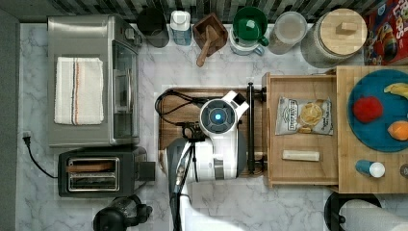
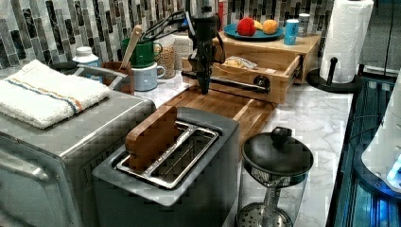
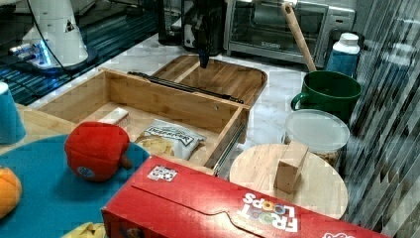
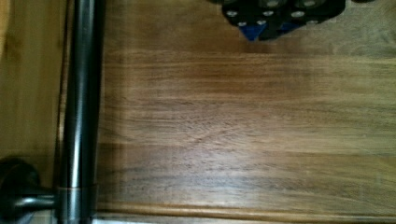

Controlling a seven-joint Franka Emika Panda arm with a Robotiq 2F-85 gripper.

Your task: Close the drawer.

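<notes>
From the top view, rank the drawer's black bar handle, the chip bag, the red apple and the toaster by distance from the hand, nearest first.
1. Black bar handle: just to the top view's right of the hand.
2. Chip bag: inside the open drawer, farther right.
3. Toaster: lower left.
4. Red apple: on the blue plate, far right.
The toaster is clearly nearer than the apple.
</notes>
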